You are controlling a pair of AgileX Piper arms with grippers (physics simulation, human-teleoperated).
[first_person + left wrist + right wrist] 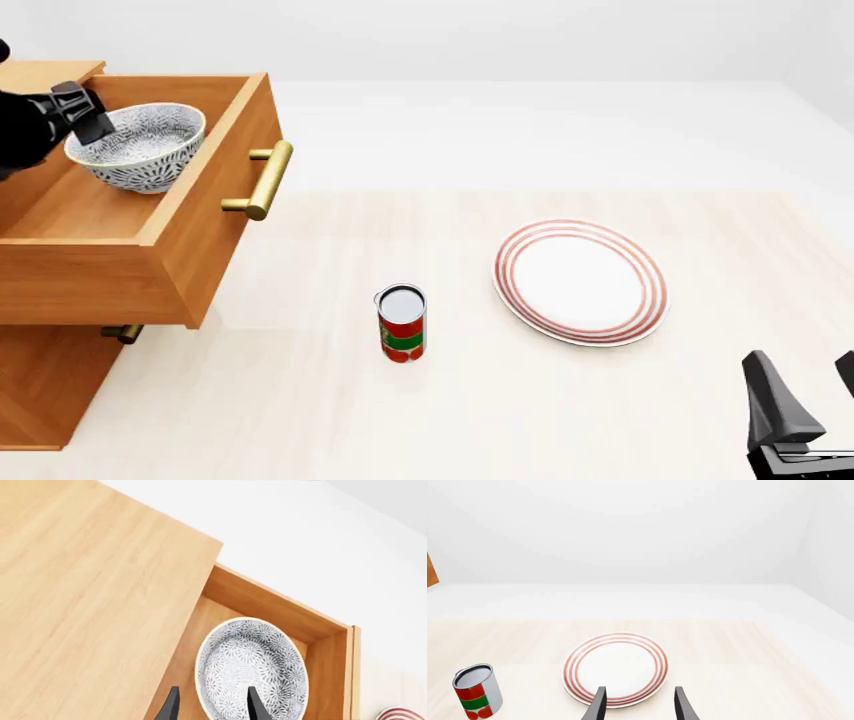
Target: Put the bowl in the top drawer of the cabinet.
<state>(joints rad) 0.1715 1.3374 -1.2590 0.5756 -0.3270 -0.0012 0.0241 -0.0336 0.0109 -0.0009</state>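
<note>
The speckled grey-blue bowl (140, 146) sits upright in the pulled-out top drawer (214, 225) of the light-brown cabinet (40, 385), toward the drawer's back left. In the left wrist view the bowl (250, 667) lies on the drawer floor (190, 645) beside the cabinet top (87, 580). My left gripper (83, 115) is open at the bowl's left rim. One of its fingers (171, 705) is outside the rim and the other is over the inside. My right gripper (807, 395) hangs open and empty at the near right, far from the drawer.
A white plate with red rim rings (581, 282) lies right of centre, just ahead of the right gripper (639, 705). A red and green can (400, 323) stands mid-table. The drawer's brass handle (267, 180) juts toward the table; a smaller handle (120, 333) shows below.
</note>
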